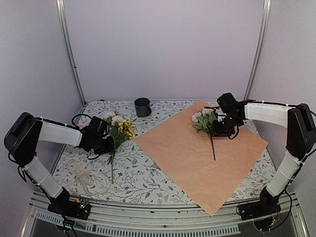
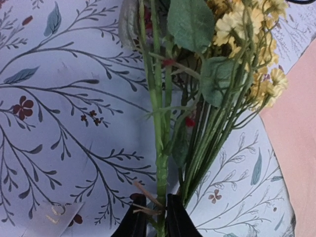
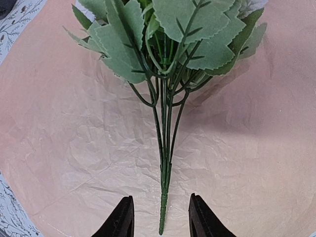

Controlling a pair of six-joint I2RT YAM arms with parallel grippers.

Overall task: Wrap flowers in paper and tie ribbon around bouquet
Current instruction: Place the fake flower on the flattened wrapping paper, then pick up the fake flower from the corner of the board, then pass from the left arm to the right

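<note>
A bunch of flowers (image 1: 203, 120) with pale blossoms and green leaves lies on the peach paper (image 1: 197, 163), its thin stem (image 3: 163, 197) pointing toward me. My right gripper (image 1: 220, 132) hovers at the stem's end, open, its jaws (image 3: 161, 217) standing apart on both sides of the stem without touching it. At the left, yellow flowers (image 1: 126, 129) and pale roses (image 1: 112, 117) lie on the floral cloth. My left gripper (image 1: 107, 144) is closing on their green stems (image 2: 161, 173), the jaws (image 2: 157, 217) still slightly open around a thick stem. The cream ribbon (image 1: 84, 173) lies bunched at the near left.
A dark green mug (image 1: 142, 106) stands at the back, between the two flower bunches. The paper's near corner (image 1: 212, 213) overhangs the table's front edge. Metal frame posts (image 1: 69, 49) rise at the back corners against pale walls.
</note>
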